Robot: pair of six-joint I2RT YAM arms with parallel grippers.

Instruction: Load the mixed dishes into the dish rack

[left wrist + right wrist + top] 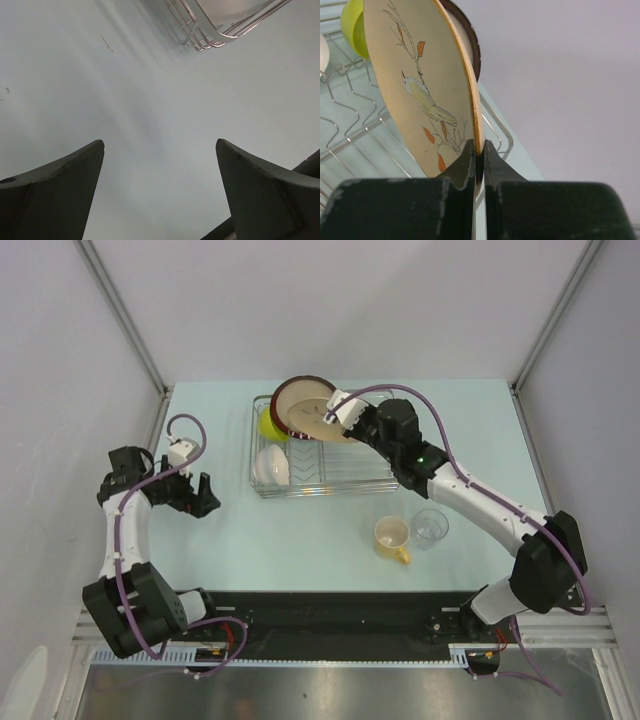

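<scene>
Right wrist view shows my right claw (479, 150) pinched on the rim of the leafy-pattern plate (420, 90), held on edge over the dish rack (355, 135). Its slot should lie straight below, just beside the dark-red-rimmed plate (468, 47). My left claw (160, 145) hangs wide open, empty, over the tabletop (150, 90).
</scene>
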